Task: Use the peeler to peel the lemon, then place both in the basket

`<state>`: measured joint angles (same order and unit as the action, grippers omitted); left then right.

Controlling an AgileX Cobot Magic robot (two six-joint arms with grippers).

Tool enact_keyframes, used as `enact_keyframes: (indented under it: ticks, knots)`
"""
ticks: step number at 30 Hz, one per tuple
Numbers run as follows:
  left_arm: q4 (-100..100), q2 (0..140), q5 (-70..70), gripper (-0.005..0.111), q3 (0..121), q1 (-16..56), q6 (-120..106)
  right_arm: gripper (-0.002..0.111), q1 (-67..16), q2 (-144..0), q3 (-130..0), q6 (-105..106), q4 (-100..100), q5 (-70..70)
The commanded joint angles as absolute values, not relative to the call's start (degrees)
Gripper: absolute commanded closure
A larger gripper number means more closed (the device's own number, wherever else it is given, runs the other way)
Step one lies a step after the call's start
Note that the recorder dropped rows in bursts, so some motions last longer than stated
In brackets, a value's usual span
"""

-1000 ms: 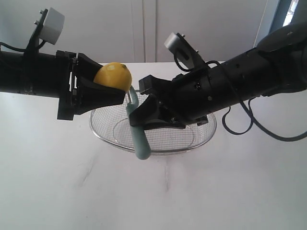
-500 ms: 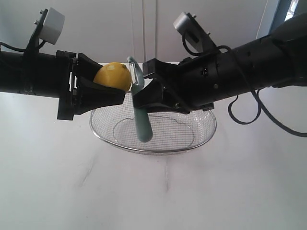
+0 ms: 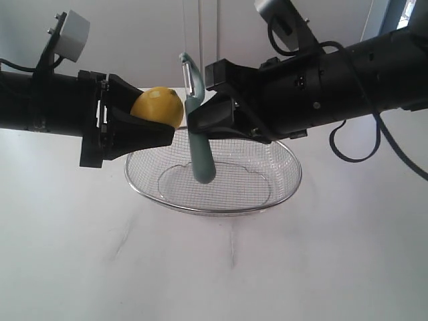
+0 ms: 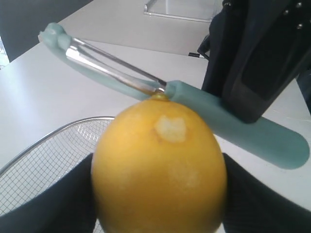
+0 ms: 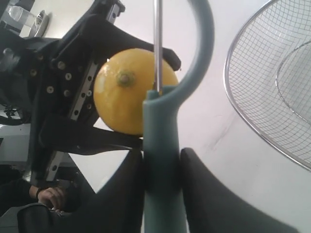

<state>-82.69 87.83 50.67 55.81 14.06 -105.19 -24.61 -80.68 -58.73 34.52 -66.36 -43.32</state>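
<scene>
My left gripper point(image 3: 157, 124) is shut on the yellow lemon point(image 3: 157, 107), held in the air above the left rim of the silver wire basket point(image 3: 281, 190). The lemon point(image 4: 160, 165) fills the left wrist view, with a small pale glare spot near its top. My right gripper point(image 3: 200, 130) is shut on the teal peeler point(image 3: 199, 150), which stands nearly upright, blade end up. The peeler's metal blade point(image 4: 114, 73) lies against the lemon's end. In the right wrist view the peeler handle point(image 5: 163, 155) runs between both fingers, with the lemon point(image 5: 129, 90) just behind its head.
The basket point(image 5: 262, 97) rests on a white table point(image 3: 301, 267), below and between both arms. A white wall stands behind. Both black arms meet over the basket's left half.
My right gripper has lifted the peeler upward along the lemon, the blade rising from below the fruit to above it. The left gripper and lemon have stayed in place.
</scene>
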Motion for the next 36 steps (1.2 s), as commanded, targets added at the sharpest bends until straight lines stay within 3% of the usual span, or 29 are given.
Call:
enact_keyframes:
  ticks: [1,15,36]
  knots:
    - [-84.7,87.4,52.2,0.107,56.1,13.8,-105.3,0.108,-24.5,-80.1,-58.5,34.2,-65.7,-43.1]
    - [-84.7,87.4,52.2,0.107,56.1,13.8,-105.3,0.108,-24.5,-80.1,-58.5,26.7,-53.3,-40.9]
    - [-84.7,87.4,52.2,0.107,56.1,13.8,-105.3,0.108,-24.5,-87.7,-58.5,25.3,-52.0,-44.2]
